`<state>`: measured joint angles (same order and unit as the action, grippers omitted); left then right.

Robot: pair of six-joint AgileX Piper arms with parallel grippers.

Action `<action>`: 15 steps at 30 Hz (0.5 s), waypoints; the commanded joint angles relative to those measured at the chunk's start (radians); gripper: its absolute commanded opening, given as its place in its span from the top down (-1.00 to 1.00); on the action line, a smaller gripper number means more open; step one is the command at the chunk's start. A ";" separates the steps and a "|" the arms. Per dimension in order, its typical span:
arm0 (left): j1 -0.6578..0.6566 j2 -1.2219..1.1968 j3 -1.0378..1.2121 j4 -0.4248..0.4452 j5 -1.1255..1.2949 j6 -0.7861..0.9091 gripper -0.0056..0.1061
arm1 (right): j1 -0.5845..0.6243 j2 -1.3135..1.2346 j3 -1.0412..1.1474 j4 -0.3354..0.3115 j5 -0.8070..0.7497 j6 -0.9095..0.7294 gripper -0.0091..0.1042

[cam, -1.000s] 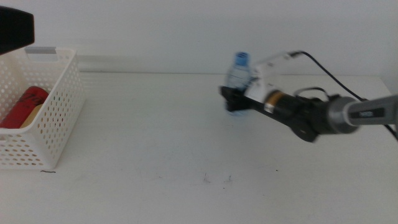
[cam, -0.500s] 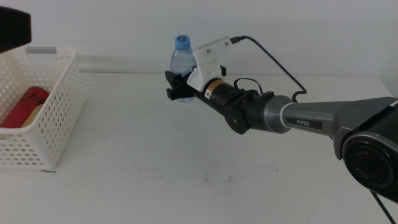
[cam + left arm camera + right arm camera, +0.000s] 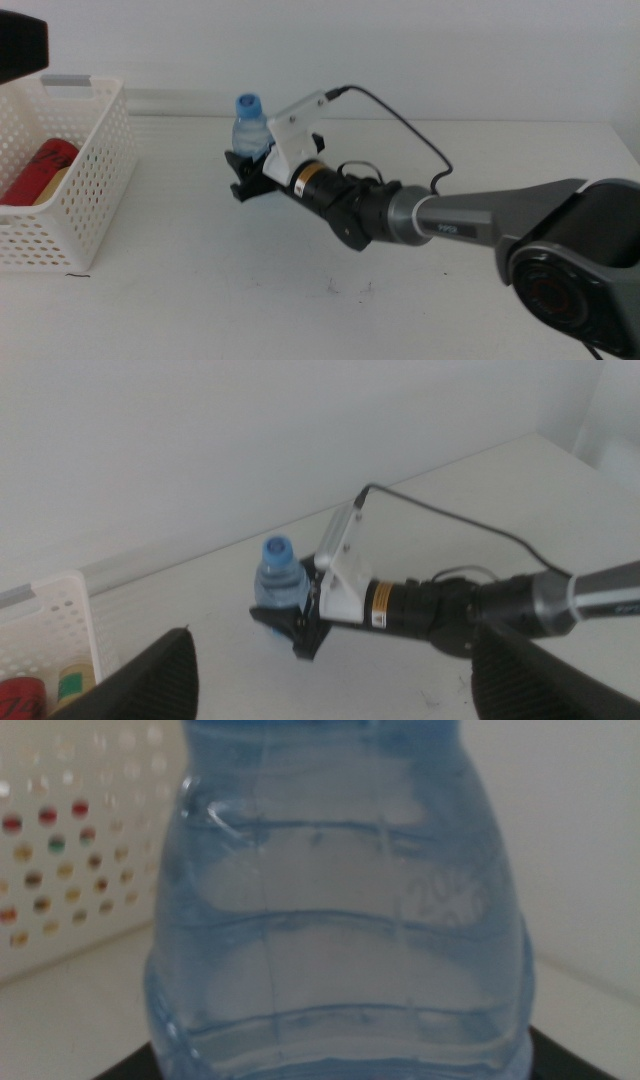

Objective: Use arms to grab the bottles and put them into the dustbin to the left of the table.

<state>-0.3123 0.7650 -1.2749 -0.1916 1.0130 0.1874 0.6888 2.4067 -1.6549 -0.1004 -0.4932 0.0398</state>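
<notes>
While above the table [image 3: 200,300], right claw [image 3: 243,176] clamped around upright water bottle [image 3: 249,125]; left claw [image 3: 330,690] apart.

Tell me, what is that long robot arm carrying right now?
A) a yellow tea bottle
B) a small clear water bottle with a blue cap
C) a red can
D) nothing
B: the right gripper is shut on the water bottle, carried upright above the table; the red can already lies in the white basket.
</notes>
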 commanded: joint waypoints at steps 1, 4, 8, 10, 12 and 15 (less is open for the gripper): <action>-0.007 -0.004 0.004 0.003 -0.015 -0.002 -0.78 | 0.009 0.014 -0.013 0.001 -0.081 -0.010 0.84; -0.007 -0.004 0.004 0.003 -0.015 -0.002 -0.78 | 0.011 0.035 -0.013 0.001 -0.081 -0.010 0.77; -0.007 -0.004 0.004 0.003 -0.015 -0.002 -0.78 | 0.017 0.041 -0.013 0.001 -0.047 -0.007 -0.03; -0.007 -0.004 0.004 0.003 -0.015 -0.002 -0.78 | 0.019 0.032 -0.013 0.001 -0.020 0.018 -0.58; -0.007 -0.004 0.004 0.003 -0.015 -0.002 -0.78 | 0.024 0.002 -0.013 0.001 0.097 0.025 -0.78; -0.007 -0.004 0.004 0.001 -0.015 -0.002 -0.78 | 0.034 -0.089 0.012 0.014 0.344 0.053 -0.75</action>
<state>-0.3123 0.7650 -1.2749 -0.1916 1.0112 0.1874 0.7112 2.3755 -1.6491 -0.0892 -0.2486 0.0807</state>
